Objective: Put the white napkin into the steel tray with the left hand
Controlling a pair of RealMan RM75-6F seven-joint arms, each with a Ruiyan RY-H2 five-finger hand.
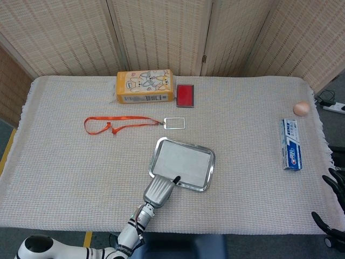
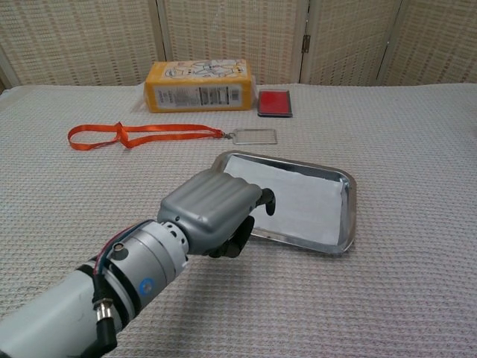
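The white napkin (image 2: 294, 195) lies flat in the steel tray (image 2: 349, 212); the left hand (image 2: 216, 212), seemingly empty, hovers curled at its near rim.

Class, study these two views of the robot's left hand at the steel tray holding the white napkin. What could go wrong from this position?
1. The left hand sits at the steel tray's near rim with a fingertip over it; pulling away might nudge or tip the tray.
2. That fingertip is close to the white napkin; if it catches, the napkin could be dragged back out.
3. A wide sweep could snag the orange lanyard.
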